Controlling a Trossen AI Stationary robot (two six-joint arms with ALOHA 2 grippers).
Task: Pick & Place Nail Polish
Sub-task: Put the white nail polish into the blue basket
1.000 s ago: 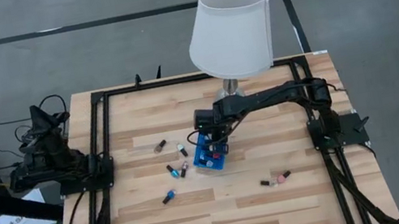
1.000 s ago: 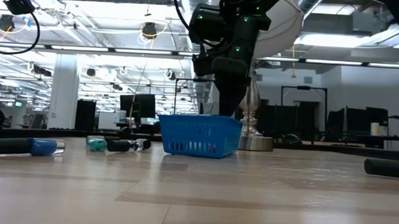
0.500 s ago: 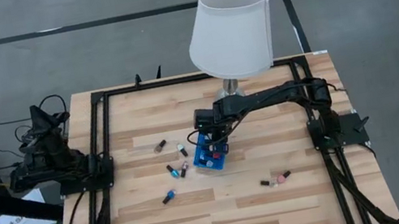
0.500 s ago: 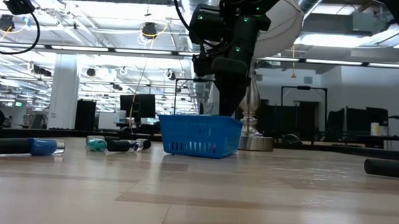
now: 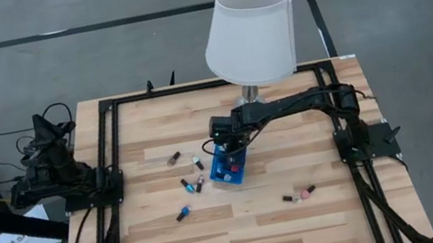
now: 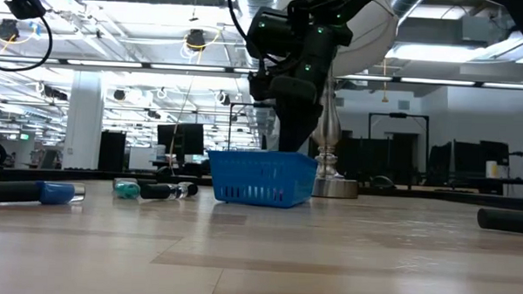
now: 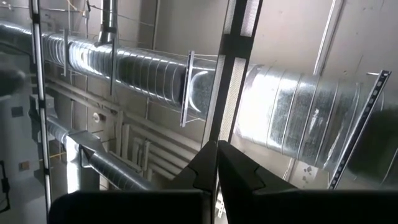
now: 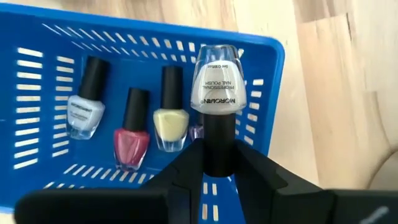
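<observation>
Now we log: right claw (image 8: 219, 163) lifted slightly above the basket (image 8: 273, 74), gripping a pale bottle (image 8: 218, 87); release pending.

Pale black-capped nail polish bottle (image 8: 218, 93) between fingers (image 8: 186, 168)

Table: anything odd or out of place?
Nothing damaged or spilled. Loose nail polish bottles lie on their sides across the table. The right gripper holds a pale bottle by its cap over the blue basket. A large lamp stands at the table's back.
</observation>
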